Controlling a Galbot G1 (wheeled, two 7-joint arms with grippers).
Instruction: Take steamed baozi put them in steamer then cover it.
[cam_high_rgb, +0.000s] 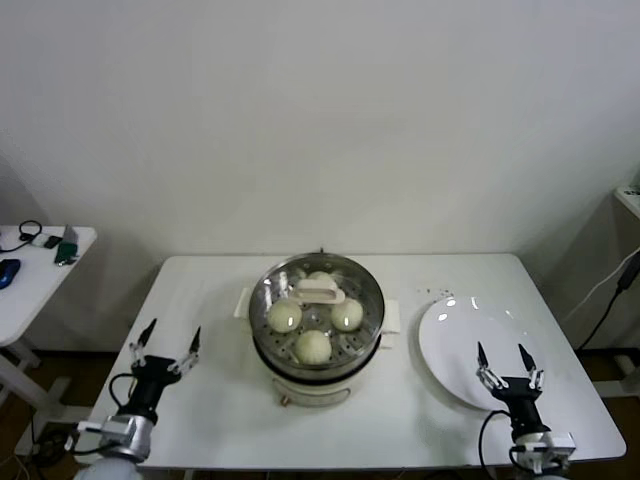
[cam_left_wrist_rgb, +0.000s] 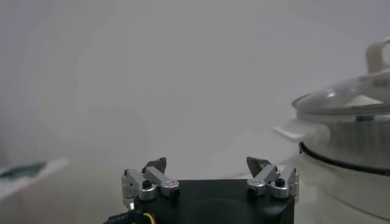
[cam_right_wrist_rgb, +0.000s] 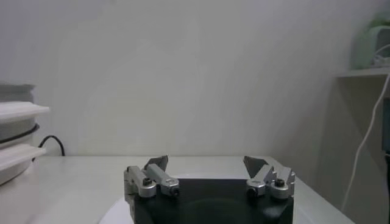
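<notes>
The steamer (cam_high_rgb: 372, 322) stands in the middle of the table on its white base. Its glass cover (cam_high_rgb: 270, 285) with the cream-white bar handle (cam_high_rgb: 318, 291) sits on it. Through the glass I see cream-white baozi on the perforated tray, three clearly (cam_high_rgb: 284, 316) (cam_high_rgb: 347, 315) (cam_high_rgb: 313, 347) and one (cam_high_rgb: 320, 277) partly behind the handle. My left gripper (cam_high_rgb: 169, 340) is open and empty, at the table's front left. My right gripper (cam_high_rgb: 508, 356) is open and empty at the front right, over the white plate (cam_high_rgb: 455, 330). The covered steamer (cam_left_wrist_rgb: 350, 131) shows in the left wrist view.
A small side table (cam_high_rgb: 40, 262) with a few items stands at the far left. A cable (cam_high_rgb: 612, 290) hangs at the far right. The steamer's edge (cam_right_wrist_rgb: 15, 143) shows in the right wrist view.
</notes>
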